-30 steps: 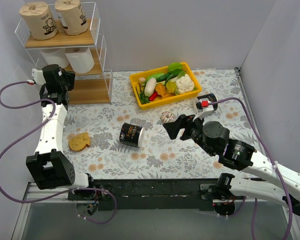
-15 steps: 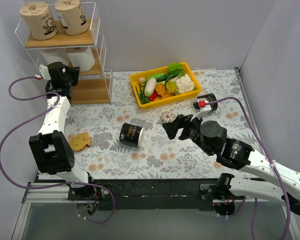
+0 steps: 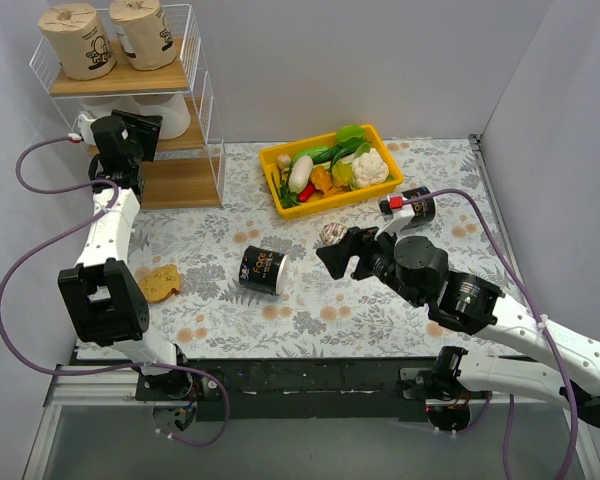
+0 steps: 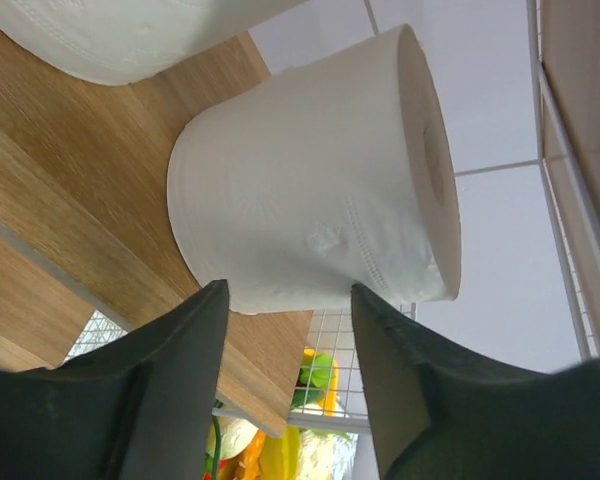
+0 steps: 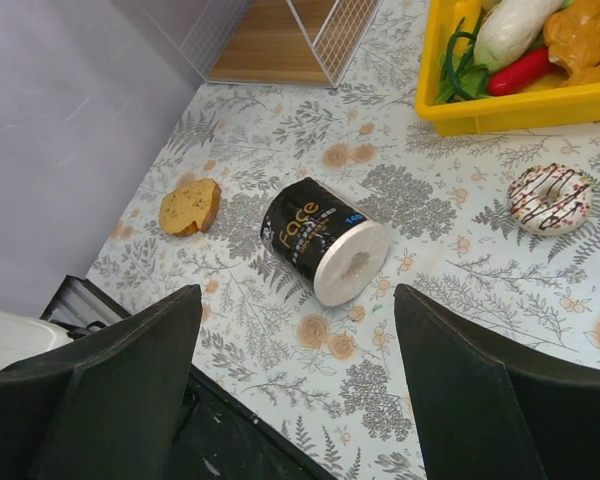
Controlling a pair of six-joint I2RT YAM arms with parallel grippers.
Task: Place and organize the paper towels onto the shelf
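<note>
- While your left gripper [image 4: 290, 300] gapes empty, a plain white paper towel roll [image 4: 310, 180] sits just beyond, on the middle board of the white wire shelf [image 4: 80, 170].
- Your right gripper [image 5: 298, 300], open and empty, hovers short of a black-wrapped roll [image 5: 325, 243] lying on the floral table [image 5: 460, 330].

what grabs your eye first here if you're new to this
The bright yellow bin of vegetables at the back of the table stands out most. Next, the tall wire shelf at back left, two tan rolls on top, with the left gripper open at a white roll on its middle board. A black roll lies on its side mid-table.
</note>
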